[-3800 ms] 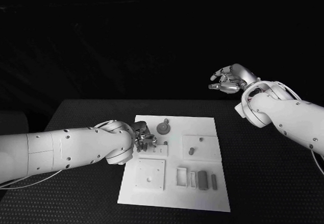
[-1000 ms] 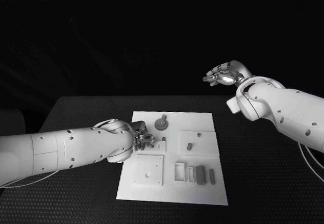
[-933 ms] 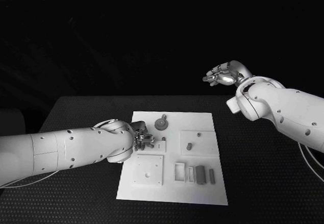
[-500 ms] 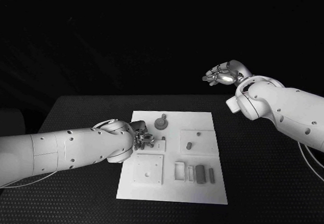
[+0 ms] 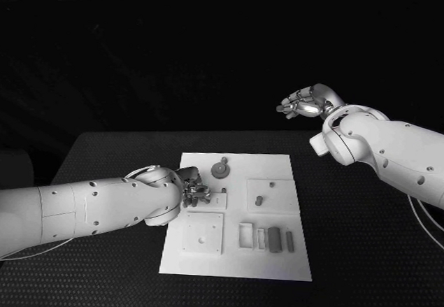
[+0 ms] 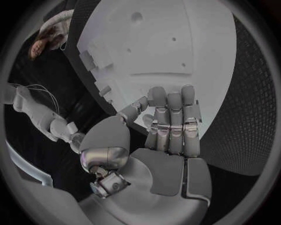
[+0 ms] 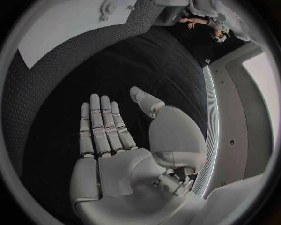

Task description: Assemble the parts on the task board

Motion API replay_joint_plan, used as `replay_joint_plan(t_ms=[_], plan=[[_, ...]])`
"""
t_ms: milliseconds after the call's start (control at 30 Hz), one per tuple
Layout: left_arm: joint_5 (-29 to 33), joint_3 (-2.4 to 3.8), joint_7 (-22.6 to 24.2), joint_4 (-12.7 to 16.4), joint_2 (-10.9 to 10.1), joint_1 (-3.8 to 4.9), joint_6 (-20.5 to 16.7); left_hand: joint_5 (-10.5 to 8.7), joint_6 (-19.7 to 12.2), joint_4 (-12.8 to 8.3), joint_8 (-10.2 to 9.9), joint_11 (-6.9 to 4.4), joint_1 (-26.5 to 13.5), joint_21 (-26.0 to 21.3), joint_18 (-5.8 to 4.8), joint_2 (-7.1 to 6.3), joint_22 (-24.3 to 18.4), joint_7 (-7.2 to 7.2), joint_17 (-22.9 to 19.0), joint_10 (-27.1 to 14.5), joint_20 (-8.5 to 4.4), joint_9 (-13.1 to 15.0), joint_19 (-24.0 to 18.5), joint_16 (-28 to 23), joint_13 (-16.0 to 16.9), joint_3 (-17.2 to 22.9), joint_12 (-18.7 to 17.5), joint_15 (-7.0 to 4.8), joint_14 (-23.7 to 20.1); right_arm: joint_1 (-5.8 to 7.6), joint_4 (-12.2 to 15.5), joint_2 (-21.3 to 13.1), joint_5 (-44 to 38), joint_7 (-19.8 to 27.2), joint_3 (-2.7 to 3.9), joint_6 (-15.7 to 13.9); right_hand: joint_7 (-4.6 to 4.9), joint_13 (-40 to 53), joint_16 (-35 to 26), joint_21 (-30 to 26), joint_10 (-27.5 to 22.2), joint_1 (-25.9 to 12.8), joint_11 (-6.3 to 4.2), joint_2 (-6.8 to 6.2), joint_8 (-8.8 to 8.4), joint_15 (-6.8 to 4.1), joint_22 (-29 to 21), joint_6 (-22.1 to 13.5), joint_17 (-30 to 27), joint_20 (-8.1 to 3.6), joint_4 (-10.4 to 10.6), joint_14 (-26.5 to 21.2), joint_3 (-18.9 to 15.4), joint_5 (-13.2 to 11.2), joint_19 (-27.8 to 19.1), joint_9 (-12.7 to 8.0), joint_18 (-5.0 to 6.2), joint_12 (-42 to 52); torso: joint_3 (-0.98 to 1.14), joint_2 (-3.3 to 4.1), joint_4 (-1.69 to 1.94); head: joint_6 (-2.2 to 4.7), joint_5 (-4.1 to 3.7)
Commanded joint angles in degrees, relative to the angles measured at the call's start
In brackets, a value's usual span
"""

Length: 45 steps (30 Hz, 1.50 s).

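A: Where is the board, and what is on it?

B: The board [image 5: 271,167] lies in the middle of the table [image 5: 377,261]. Grey parts sit on it: a round one [image 5: 222,170] near its 12 o'clock edge, a peg [image 5: 260,198] in a raised square right of centre, and slim bars [image 5: 276,239] toward 5 o'clock.

A: What is the left hand doing?

B: The left hand [image 5: 194,191] hangs over the board's 9 o'clock edge. In the left wrist view its fingers [image 6: 173,124] are bent and close together, thumb tip close to the index fingertip, with nothing in them; likely it waits low there to reach the nearby pieces.

A: And the right hand?

B: The right hand [image 5: 306,102] is lifted high, well apart from the board toward 1 o'clock, probably to keep out of the way. Its wrist view shows flat, open fingers [image 7: 100,126], holding nothing.

A: Anything different from a few seconds ago?

B: The right hand has drawn a little inward; the left has stayed put, and the parts lie as before
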Motion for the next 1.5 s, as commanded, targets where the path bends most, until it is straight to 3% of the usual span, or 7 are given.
replay_joint_plan(t_ms=[33, 733, 1500], plan=[[0.0, -0.10, 0.9, 0.5, -0.3, -0.15, -1.5, 0.47, 6.4, 0.2, 0.4, -2.23, 0.4, -0.2, 0.95, -0.04, 0.1, -4.62, -0.1, -2.4, -0.02, 0.1, 0.2, 0.2, -0.1, 0.2, 0.2, 0.07, -0.3, 0.01, -0.1, -0.1, 0.2, 0.6, 0.02, 0.9, 0.94, -0.1, -0.3, -0.4, 0.3, -0.1, 0.02, 0.24, -0.01, 0.15, 0.1, -0.4, 0.1, 0.09, 0.1, 0.0, -0.4, -0.1, -0.4, -0.1, -0.53, -0.3, -0.01, 0.03, -0.02, 0.08, 0.04], [0.9, -0.07, 1.5, 0.7, -1.0, -0.15, -4.5, 0.01, 6.5, 0.4, 0.3, -2.24, 0.5, -0.6, 0.94, -0.18, 0.3, -4.63, -0.9, -2.4, -0.02, 0.1, 0.4, 0.6, -0.6, 0.0, 0.3, 0.05, -0.4, 0.00, -0.1, -0.1, 0.3, 0.6, 0.02, 1.0, 0.95, -0.4, -0.5, -0.5, 0.3, -0.2, 0.05, 0.28, 0.03, 0.19, 0.3, -0.5, 0.1, 0.07, 0.4, -0.1, -0.5, -0.1, -0.5, -0.2, -0.59, -0.3, 0.04, 0.01, -0.03, 0.00, 0.08], [1.8, -0.07, 1.2, 0.4, -0.3, -0.30, -2.0, -1.30, 6.3, 0.6, -0.1, -2.12, 0.3, -1.1, 0.85, -0.39, 0.4, -4.50, -1.8, -2.6, 0.02, 0.0, 0.4, 0.8, -1.2, -0.2, 0.3, 0.08, -0.7, -0.01, -0.4, 0.1, 0.3, 0.6, 0.02, 1.3, 0.96, -0.6, -0.6, -0.6, 0.3, -0.3, 0.05, 0.28, 0.05, 0.22, 0.5, -0.5, 0.1, 0.05, 0.5, -0.1, -0.6, -0.1, -0.6, -0.3, -0.62, -0.3, 0.03, 0.01, -0.04, -0.21, 0.09]])
